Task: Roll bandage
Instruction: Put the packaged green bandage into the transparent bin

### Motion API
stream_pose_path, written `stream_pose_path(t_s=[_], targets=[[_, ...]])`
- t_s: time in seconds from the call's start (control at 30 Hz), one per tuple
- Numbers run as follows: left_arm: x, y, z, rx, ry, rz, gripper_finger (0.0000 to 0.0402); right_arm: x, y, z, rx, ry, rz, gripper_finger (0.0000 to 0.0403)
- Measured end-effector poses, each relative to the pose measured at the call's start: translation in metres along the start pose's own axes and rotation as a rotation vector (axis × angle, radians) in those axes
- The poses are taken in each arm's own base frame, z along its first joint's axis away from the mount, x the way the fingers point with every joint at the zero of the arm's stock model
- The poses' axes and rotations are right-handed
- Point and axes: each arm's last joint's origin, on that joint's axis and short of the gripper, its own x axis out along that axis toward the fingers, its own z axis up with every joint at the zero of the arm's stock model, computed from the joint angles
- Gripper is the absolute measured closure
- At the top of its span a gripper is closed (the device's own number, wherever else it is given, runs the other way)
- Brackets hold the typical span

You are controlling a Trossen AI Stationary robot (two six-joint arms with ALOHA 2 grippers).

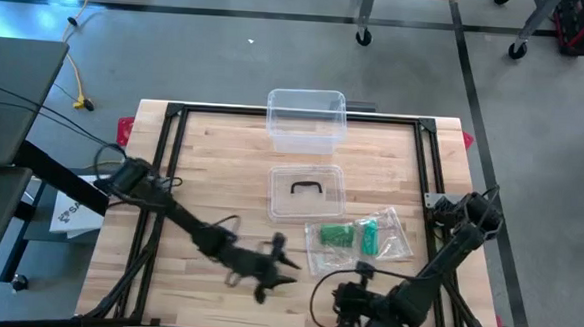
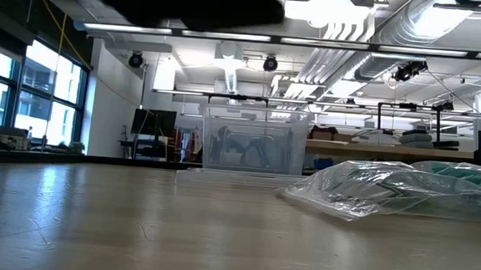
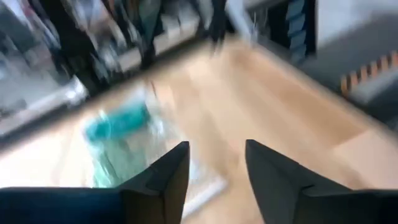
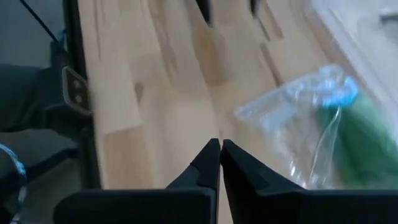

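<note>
Left gripper [image 1: 285, 264] hovers over bare table [image 1: 212, 169], fingers apart, holding nothing, near the clear bag [image 1: 358, 239]. Green bandage [image 1: 336, 234] lies inside that bag, beside the lid [image 1: 306, 192]. Right gripper [image 4: 220, 149] pinched closed, empty, at the near edge.

A container [image 1: 306, 118] sits at the middle of the bench's [image 1: 212, 169] far edge. Its lid [image 1: 306, 191] lies just in front of it, toward the bench's middle. Two bags [image 1: 358, 240] overlap between the lid and the near edge, toward the right side. The left hand [image 1: 279, 266] hangs left of them, the right hand [image 1: 353, 290] at the near edge.
</note>
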Motion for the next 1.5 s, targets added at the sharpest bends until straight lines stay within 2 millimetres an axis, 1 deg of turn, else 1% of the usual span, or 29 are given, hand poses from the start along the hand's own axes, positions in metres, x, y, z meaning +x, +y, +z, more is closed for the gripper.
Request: stream_pose_path(t_s=[0.13,0.23,0.37,0.47,0.57,0.63,0.7,0.8,0.83,0.87,0.9,0.97,1.03,1.1,1.23,1.3,1.37,1.43,1.5], targets=[[0.042,0.023,-0.005,-0.068,0.224,-0.11,0.0216,-0.014,0.008,-0.016,0.079,-0.045,-0.006,0.0394],[0.066,0.04,-0.017,-0.155,0.363,-0.09,0.0201,-0.023,0.013,-0.025,0.103,-0.101,-0.005,0.0394],[0.092,0.055,-0.036,-0.187,0.406,-0.12,0.0199,-0.029,0.016,-0.032,0.149,-0.151,-0.004,0.0394],[0.109,0.059,-0.05,-0.239,0.414,-0.201,0.0205,-0.032,0.018,-0.035,0.17,-0.168,0.001,0.0394],[0.12,0.061,-0.057,-0.292,0.41,-0.229,0.0224,-0.033,0.018,-0.036,0.191,-0.181,0.004,0.0394],[0.123,0.06,-0.061,-0.297,0.42,-0.21,0.0247,-0.033,0.019,-0.035,0.201,-0.183,0.008,0.0394],[0.124,0.059,-0.062,-0.287,0.425,-0.183,0.0281,-0.033,0.019,-0.036,0.201,-0.182,0.009,0.0394],[0.123,0.056,-0.063,-0.254,0.441,-0.161,0.0349,-0.034,0.019,-0.037,0.186,-0.182,0.011,0.0394],[0.122,0.055,-0.062,-0.246,0.443,-0.158,0.0373,-0.035,0.019,-0.037,0.179,-0.182,0.011,0.0394],[0.121,0.055,-0.06,-0.237,0.449,-0.153,0.0386,-0.035,0.02,-0.037,0.179,-0.182,0.011,0.0394],[0.119,0.056,-0.057,-0.233,0.45,-0.146,0.0392,-0.036,0.02,-0.038,0.177,-0.182,0.014,0.0394],[0.112,0.055,-0.049,-0.217,0.476,-0.132,0.039,-0.037,0.021,-0.041,0.185,-0.181,0.021,0.0394],[0.1,0.055,-0.038,-0.186,0.518,-0.103,0.0395,-0.041,0.023,-0.044,0.205,-0.183,0.034,0.0394],[0.085,0.057,-0.017,-0.157,0.532,-0.06,0.0399,-0.045,0.025,-0.049,0.218,-0.19,0.049,0.0394],[0.044,0.078,0.039,-0.185,0.466,0.029,0.04,-0.053,0.029,-0.058,0.221,-0.223,0.066,0.0394],[0.022,0.095,0.061,-0.245,0.429,0.083,0.04,-0.056,0.029,-0.06,0.215,-0.265,0.063,0.0394],[-0.001,0.12,0.081,-0.317,0.363,0.148,0.04,-0.058,0.029,-0.061,0.196,-0.318,0.047,0.0394],[-0.026,0.154,0.1,-0.395,0.291,0.217,0.0401,-0.059,0.028,-0.06,0.18,-0.365,0.031,0.0394],[-0.048,0.189,0.109,-0.443,0.258,0.297,0.0401,-0.059,0.028,-0.059,0.16,-0.39,0.015,0.0394]])
